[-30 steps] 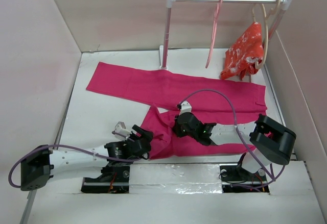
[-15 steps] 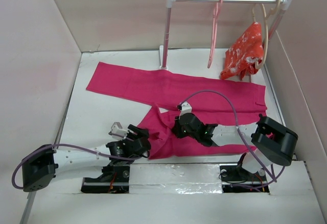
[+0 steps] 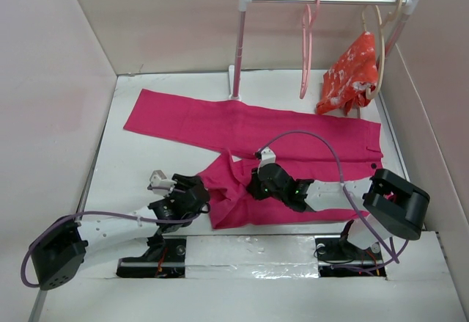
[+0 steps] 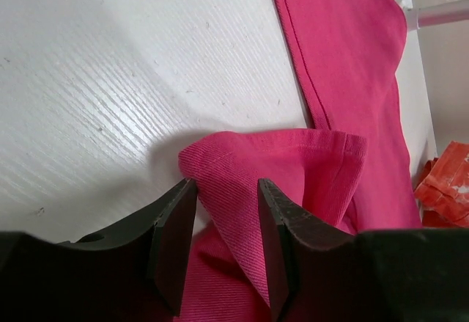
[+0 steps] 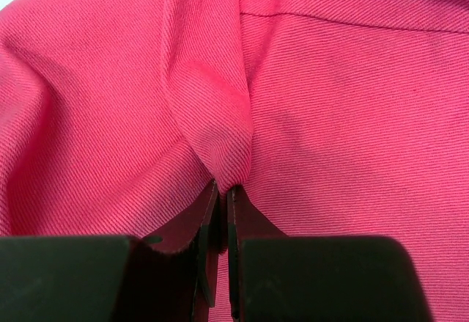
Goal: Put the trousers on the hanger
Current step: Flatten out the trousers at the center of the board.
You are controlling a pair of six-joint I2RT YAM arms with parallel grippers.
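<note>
1. No text, label, brand, number or sign can be read in any of the views.
2. The long magenta-pink fabric trousers [image 3: 220, 124], lying from ten to three o'clock in the top view, are plain cloth. No tag or print can be read on them, even close up in the two wrist views.
3. The orange-red fabric garment [image 3: 350, 72], at one o'clock in the top view, carries white markings. They look like a flower pattern and not letters or figures.
</note>
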